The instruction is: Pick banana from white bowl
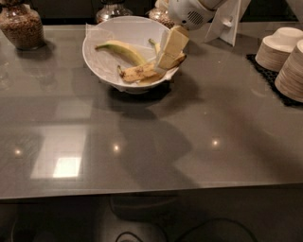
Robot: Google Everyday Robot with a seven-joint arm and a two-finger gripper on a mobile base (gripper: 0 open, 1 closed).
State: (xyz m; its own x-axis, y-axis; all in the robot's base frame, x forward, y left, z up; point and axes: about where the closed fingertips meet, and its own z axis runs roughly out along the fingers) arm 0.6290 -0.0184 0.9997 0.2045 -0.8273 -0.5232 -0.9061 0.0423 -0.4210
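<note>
The white bowl point(99, 64), lined with thin paper, stands at the back of the grey table. The brown-speckled banana point(139, 73) lies at the bowl's front, dark stem end to the left. A smooth green-yellow curved banana point(120, 48) lies behind it. The tip of a third banana point(153, 44) shows next to the gripper. My gripper point(162, 64) reaches down from the upper right into the bowl, and its beige tip is at the right end of the speckled banana. That end of the banana is partly hidden behind it.
Stacks of small beige bowls point(279, 52) stand on a black mat at the right edge. A glass jar of grain point(21, 26) is at the back left and more jars point(111, 9) behind the bowl. A white stand point(227, 21) is at the back right.
</note>
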